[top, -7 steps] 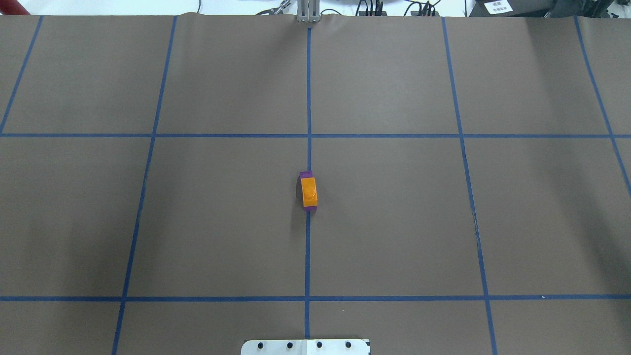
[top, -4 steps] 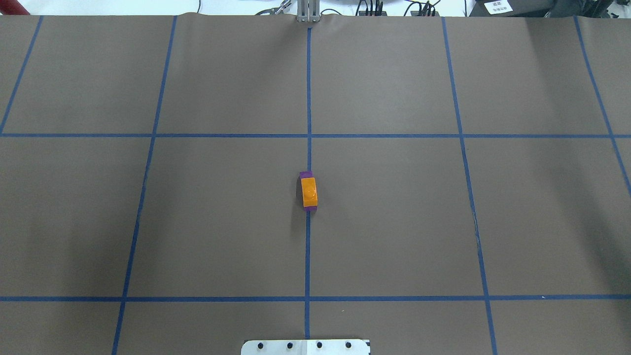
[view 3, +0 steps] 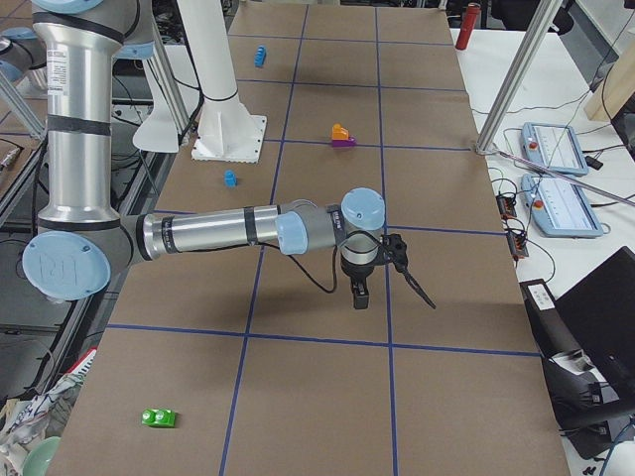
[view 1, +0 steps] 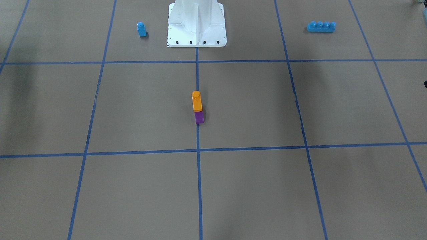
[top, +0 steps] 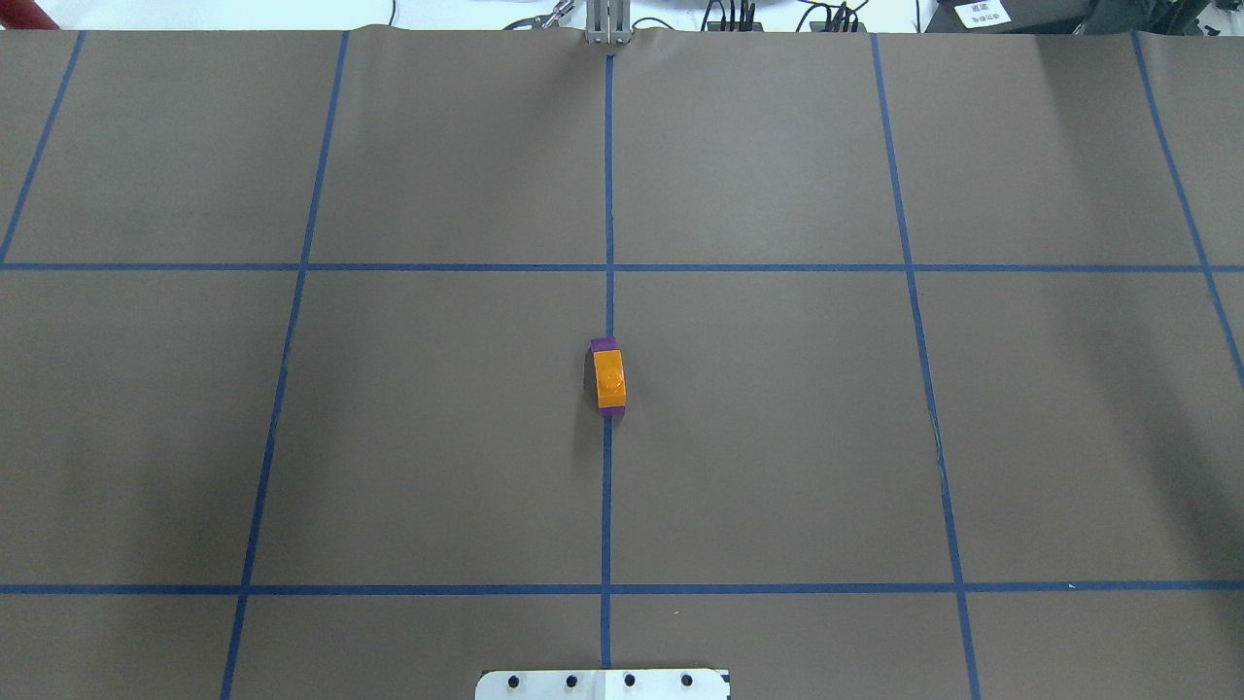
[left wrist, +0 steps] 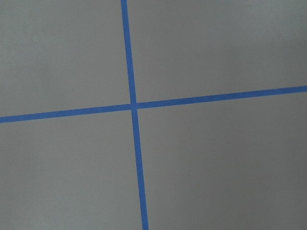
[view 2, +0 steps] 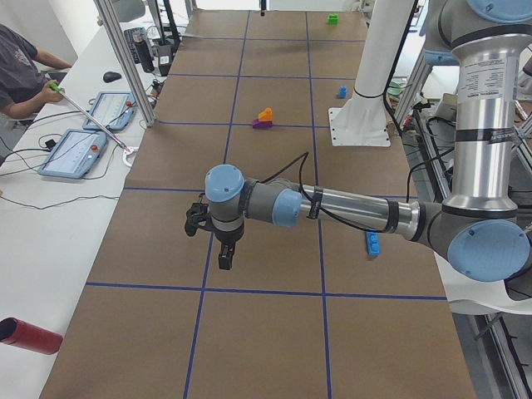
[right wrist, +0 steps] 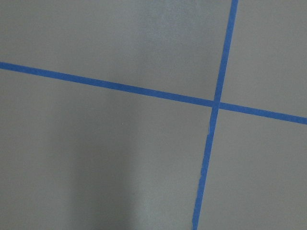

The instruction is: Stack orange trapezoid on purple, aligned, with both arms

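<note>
I see the orange trapezoid (view 1: 196,101) on the purple (view 1: 199,117), long axes matched. It lies between my left end effector (view 2: 224,252) and right end effector (view 3: 359,290), well apart from both. I cannot tell how open either is.

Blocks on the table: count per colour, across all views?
orange trapezoid: 1
purple block: 1
blue: 2, single-stud block and four-stud brick
green block: 1
Total: 5
</note>
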Motion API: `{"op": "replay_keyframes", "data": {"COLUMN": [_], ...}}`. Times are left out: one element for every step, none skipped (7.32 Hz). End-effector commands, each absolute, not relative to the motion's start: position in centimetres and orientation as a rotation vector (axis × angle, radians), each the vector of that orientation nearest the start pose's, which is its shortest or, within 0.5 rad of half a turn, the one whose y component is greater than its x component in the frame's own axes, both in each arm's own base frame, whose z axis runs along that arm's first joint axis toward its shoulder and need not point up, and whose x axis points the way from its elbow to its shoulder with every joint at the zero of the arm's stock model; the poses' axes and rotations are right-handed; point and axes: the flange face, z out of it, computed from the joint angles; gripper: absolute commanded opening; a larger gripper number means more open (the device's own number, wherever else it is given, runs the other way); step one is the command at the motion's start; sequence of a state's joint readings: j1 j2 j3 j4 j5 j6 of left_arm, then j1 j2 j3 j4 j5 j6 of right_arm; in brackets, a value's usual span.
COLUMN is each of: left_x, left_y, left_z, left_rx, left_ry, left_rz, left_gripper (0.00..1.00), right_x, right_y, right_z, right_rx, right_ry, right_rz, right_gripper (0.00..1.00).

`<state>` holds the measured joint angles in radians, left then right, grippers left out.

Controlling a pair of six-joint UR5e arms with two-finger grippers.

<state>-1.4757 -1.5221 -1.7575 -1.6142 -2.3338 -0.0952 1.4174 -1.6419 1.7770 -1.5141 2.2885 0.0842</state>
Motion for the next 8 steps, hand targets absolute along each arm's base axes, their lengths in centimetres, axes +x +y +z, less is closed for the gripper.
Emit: {"op": "replay_keyframes", "data": {"left_x": [-1.9,-1.8,-1.8,-1.8,-1.7,-1.7,-1.7,-1.7], "left_y": [-48.3,-48.7,-49.0,-49.2,-49.2,-49.1,-49.1,-49.1], "left_z": [58.2,58.2,57.8,57.2,57.2,57.2,57.2,57.1], "left_rx": [0.11,0.111,0.115,0.124,0.126,0.126,0.126,0.127], "left_ry": [0.774,0.775,0.775,0.775,0.777,0.783,0.787,0.788], "left_rz": [0.076,0.074,0.073,0.074,0.078,0.079,0.079,0.08], "left_gripper": [1.0,1.0,1.0,1.0,1.0,1.0,1.0,1.0], "right_x": [-0.6,-0.6,-0.6,-0.5,-0.5,-0.5,-0.5,-0.5], "right_y": [-47.6,-47.6,-47.5,-47.3,-47.1,-47.0,-46.9,-46.7], "right_z": [59.0,59.9,60.2,60.5,60.6,61.0,61.1,61.6], "right_rx": [0.094,0.075,0.07,0.064,0.061,0.053,0.047,0.038], "right_ry": [-0.731,-0.731,-0.732,-0.731,-0.731,-0.729,-0.736,-0.738], "right_rz": [-0.133,-0.126,-0.125,-0.124,-0.122,-0.117,-0.115,-0.112], "right_gripper": [1.0,1.0,1.0,1.0,1.0,1.0,1.0,1.0]}}
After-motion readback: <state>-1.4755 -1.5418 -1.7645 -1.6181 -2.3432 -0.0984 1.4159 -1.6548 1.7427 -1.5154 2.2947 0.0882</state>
